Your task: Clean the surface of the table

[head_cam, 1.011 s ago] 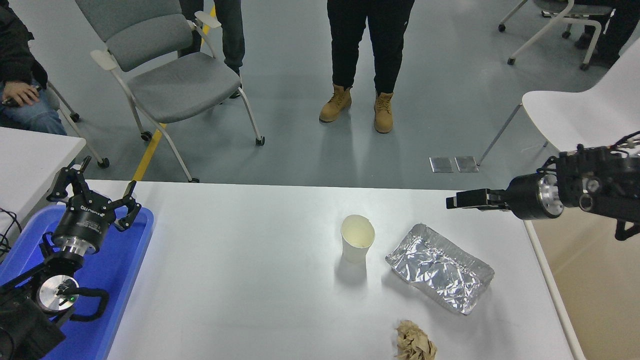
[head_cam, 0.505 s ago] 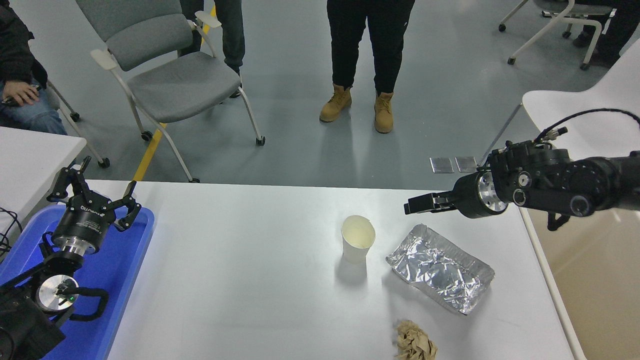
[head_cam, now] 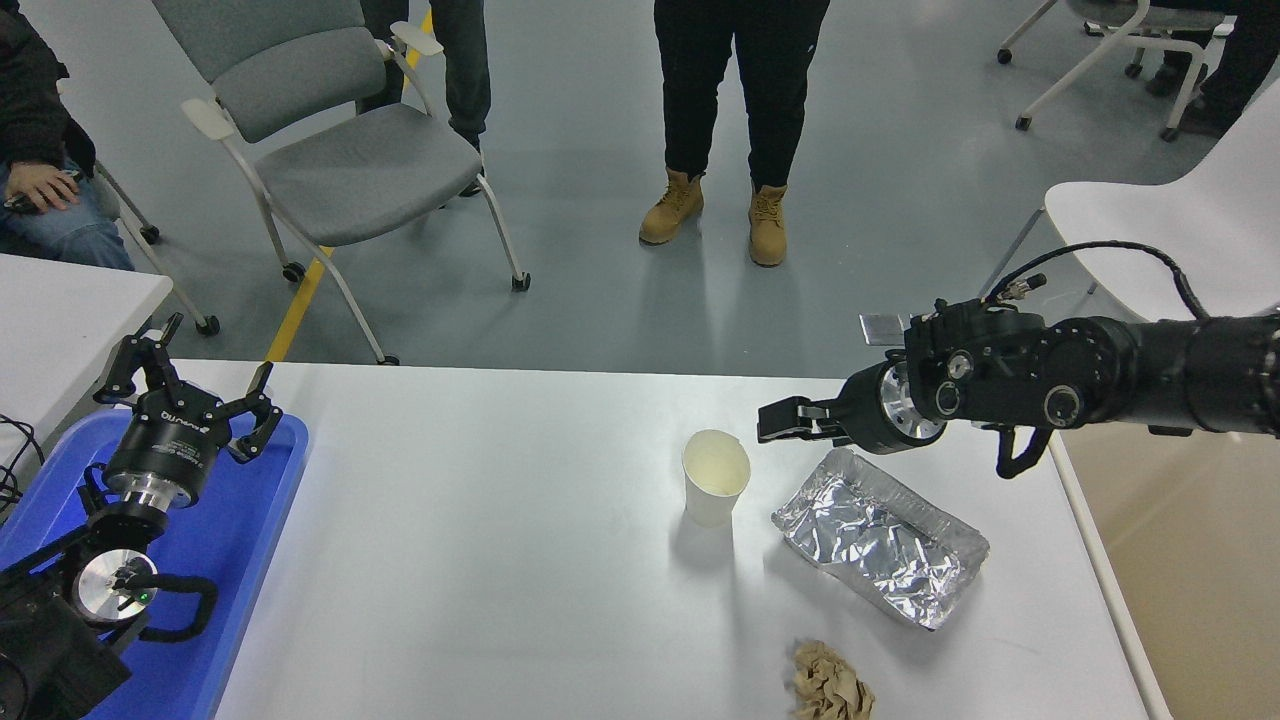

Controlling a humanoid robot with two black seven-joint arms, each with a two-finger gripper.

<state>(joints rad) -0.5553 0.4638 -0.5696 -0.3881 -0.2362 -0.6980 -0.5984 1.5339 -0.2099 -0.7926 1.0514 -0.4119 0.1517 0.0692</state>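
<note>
Moved since the earlier frames: right gripper (head_cam: 768,420), carried leftward from over the table's far-right corner to a spot above the far-right part of the table surface (head_cam: 480,540), its arm now stretched in from the right picture edge. Fingers seen edge-on, pointing left; whether they are parted or closed cannot be told. It holds nothing visible.

Unchanged: left gripper (head_cam: 190,385), parked at lower left over the blue tray (head_cam: 250,530), fingers spread wide, empty.

Table surface: large white top filling the lower middle of the view, far edge running across behind the cup, right edge bordering a beige bin (head_cam: 1200,580). It lies below and mostly left of the right gripper.

Items on it:
- paper cup (head_cam: 715,478), upright, just below-left of the right gripper's tip, apart from it.
- foil tray (head_cam: 880,535), crumpled, just right of the cup, under the right wrist.
- crumpled brown paper (head_cam: 830,685), at the near edge, apart from the tray.

Open room: broad bare stretch between the blue tray and the cup; narrow strip between foil tray and right edge.

Beyond the far edge: grey chair (head_cam: 330,150), a standing person's legs (head_cam: 735,110) in tan boots, a white chair (head_cam: 1160,220) at right.
</note>
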